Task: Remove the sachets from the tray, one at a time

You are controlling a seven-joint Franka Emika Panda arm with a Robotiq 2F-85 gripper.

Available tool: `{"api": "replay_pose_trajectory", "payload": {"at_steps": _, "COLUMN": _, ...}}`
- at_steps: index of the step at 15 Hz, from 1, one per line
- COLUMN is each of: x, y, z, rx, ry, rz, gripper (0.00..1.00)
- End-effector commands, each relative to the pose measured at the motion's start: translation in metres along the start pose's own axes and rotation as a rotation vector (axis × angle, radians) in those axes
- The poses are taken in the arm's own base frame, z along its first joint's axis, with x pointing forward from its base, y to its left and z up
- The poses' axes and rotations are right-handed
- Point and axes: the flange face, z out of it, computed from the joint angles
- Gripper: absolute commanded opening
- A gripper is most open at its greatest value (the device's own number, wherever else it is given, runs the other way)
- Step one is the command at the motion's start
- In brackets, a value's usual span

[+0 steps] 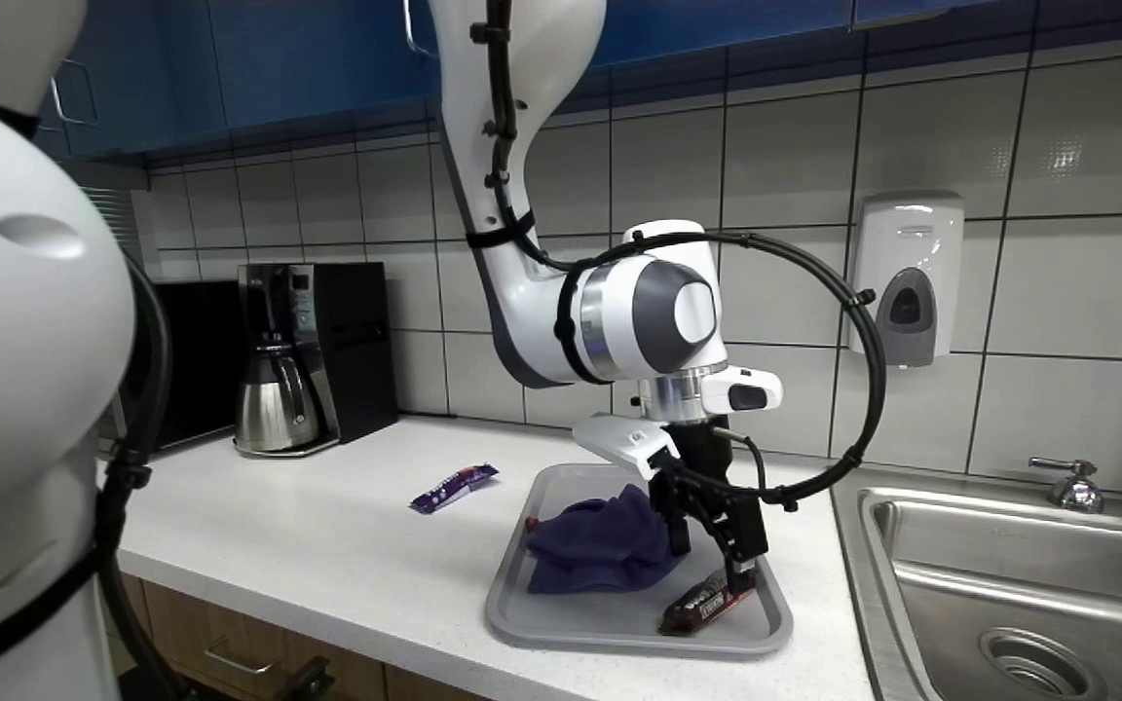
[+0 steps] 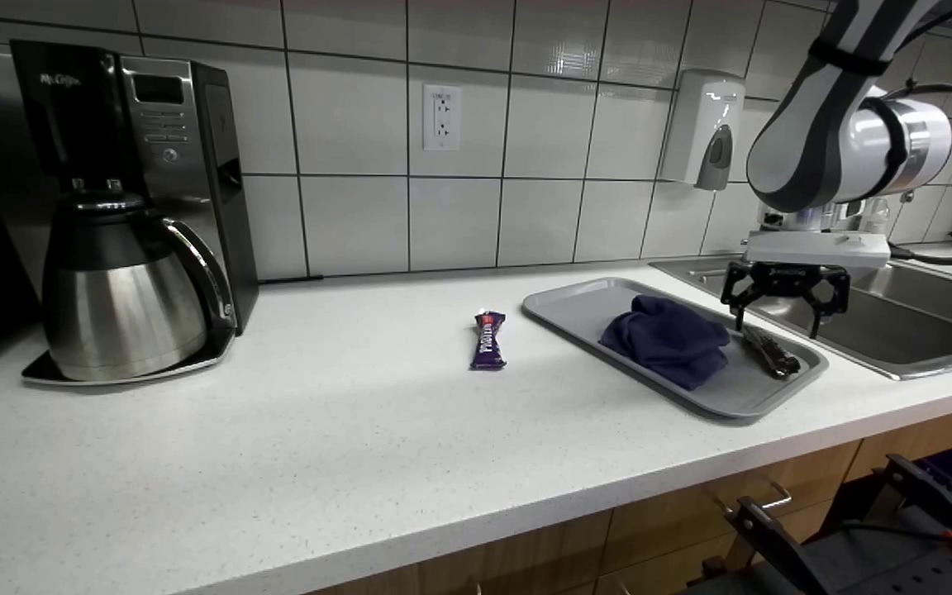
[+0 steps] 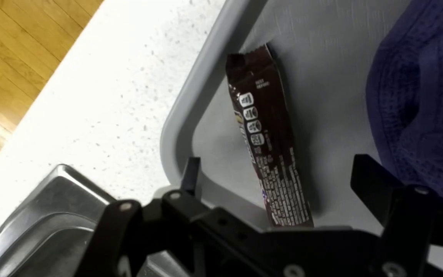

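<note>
Gripper (image 2: 777, 325) poised over the brown-wrapped snack bar (image 3: 269, 142) in the gray tray (image 1: 561, 615)

The bar lies near one corner of the tray; in the wrist view the fingers (image 3: 371, 184) stand well apart to either side of it, clamped on nothing, though their height above the tray is hard to tell. Lifting this bar seems the step in hand. It calls for a straight descent, keeping one finger inside the tray's rim and the other off the purple cloth (image 2: 664, 343) in the tray, with the jaws squared to the bar's long sides. A gentle squeeze on its body, rather than a crimped end, should hold best. Then raise it clear of the rim before crossing to the countertop (image 2: 344, 446) on the tray's opposite side, where a purple-wrapped snack bar (image 2: 488, 343) lies.
</note>
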Motion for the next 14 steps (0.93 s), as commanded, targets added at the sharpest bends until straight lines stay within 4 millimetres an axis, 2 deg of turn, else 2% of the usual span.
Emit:
{"api": "replay_pose_trajectory", "payload": {"at_steps": 1, "x": 0.008, "y": 0.001, "z": 0.008, "rx": 0.005, "ry": 0.002, "rz": -0.012, "gripper": 1.0}}
{"api": "replay_pose_trajectory", "payload": {"at_steps": 14, "x": 0.013, "y": 0.002, "z": 0.027, "rx": 0.004, "ry": -0.029, "rz": -0.004, "gripper": 1.0}}
